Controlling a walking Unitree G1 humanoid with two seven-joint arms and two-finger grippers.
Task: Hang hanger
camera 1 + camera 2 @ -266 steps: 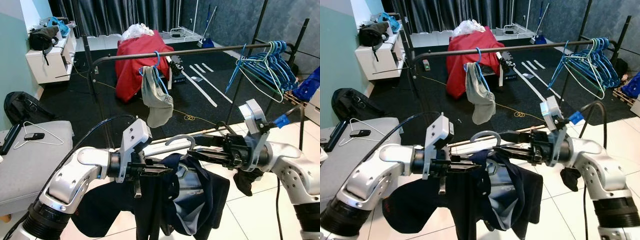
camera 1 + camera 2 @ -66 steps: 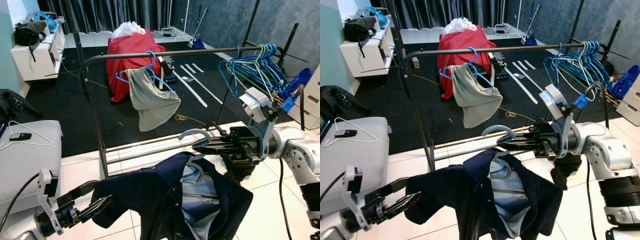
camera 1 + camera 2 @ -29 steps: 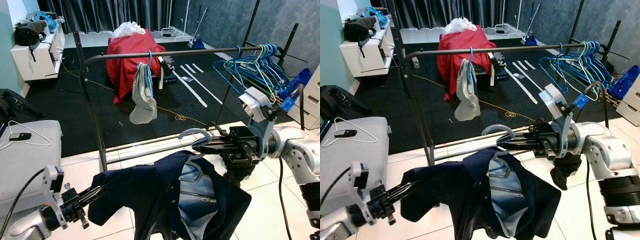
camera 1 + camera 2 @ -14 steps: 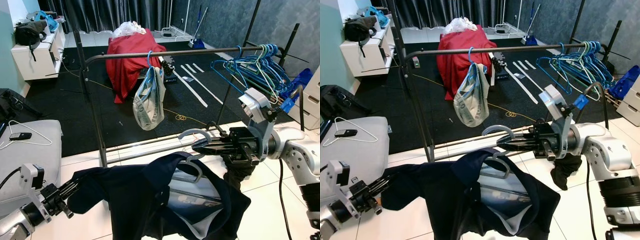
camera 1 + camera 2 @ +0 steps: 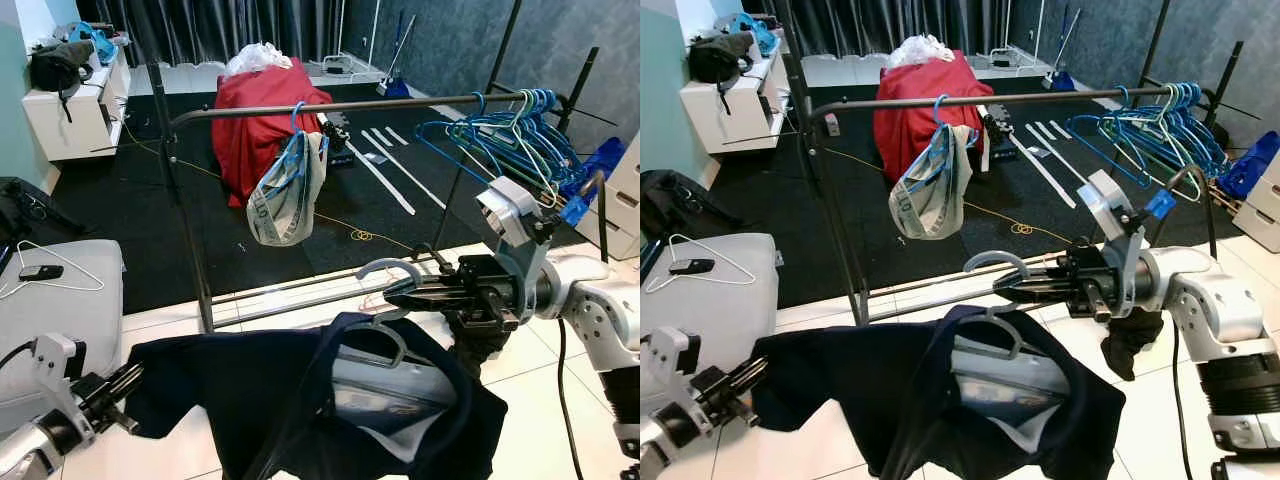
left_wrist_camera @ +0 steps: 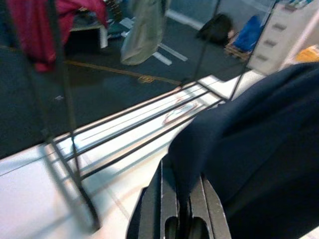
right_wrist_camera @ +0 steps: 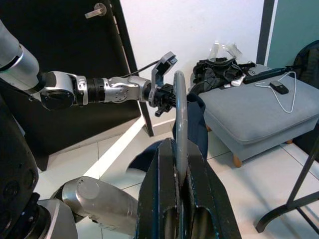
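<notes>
Right gripper, centre right of frame: jaws clamped on the neck of the grey hanger, hook upright. A dark navy jacket hangs from it (pale lining exposed), spread across the lower middle. Left gripper, lower left: jaws pinched narrow on the jacket's sleeve edge, pulling it sideways. Behind, a black clothes rail crosses the upper frame, carrying a grey garment on a blue hanger at centre and a cluster of blue hangers at upper right.

Navy jacket, grey hanger
</notes>
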